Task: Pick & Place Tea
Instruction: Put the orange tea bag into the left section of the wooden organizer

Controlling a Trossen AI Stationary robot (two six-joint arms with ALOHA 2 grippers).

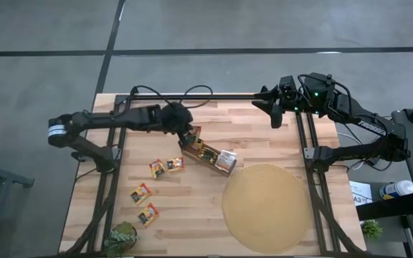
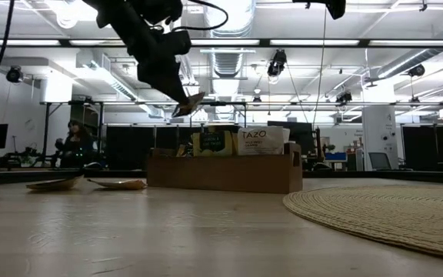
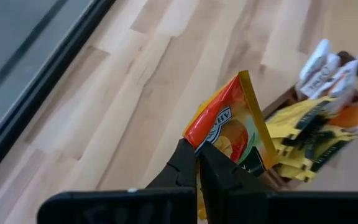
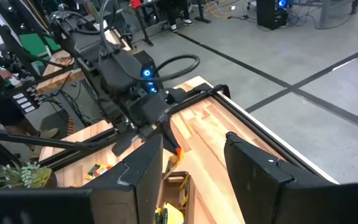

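Note:
My left gripper (image 1: 187,134) is shut on an orange-red tea sachet (image 3: 229,124), held in the air above one end of the brown wooden box (image 1: 208,154). The box (image 2: 221,173) holds upright yellow-green sachets (image 3: 303,140) and white ones (image 3: 325,62). Several more orange-red sachets (image 1: 156,168) lie flat on the table to the left of the box. My right gripper (image 4: 191,177) hangs open and high near the table's far right corner (image 1: 274,113), touching nothing. My left gripper pinches the orange-red sachet near one edge (image 3: 213,144) between its two fingertips (image 3: 185,163). The fingers slant downward toward the box. The sachet sticks out past the fingertips, tilted and lifted clear of the table and box (image 2: 189,104).
A big round tan woven mat (image 1: 267,206) lies at the near right. A small potted plant (image 1: 120,240) stands at the near left corner. Black frame rails (image 1: 314,179) run along the table's sides. Bare wood lies between the box and the near edge.

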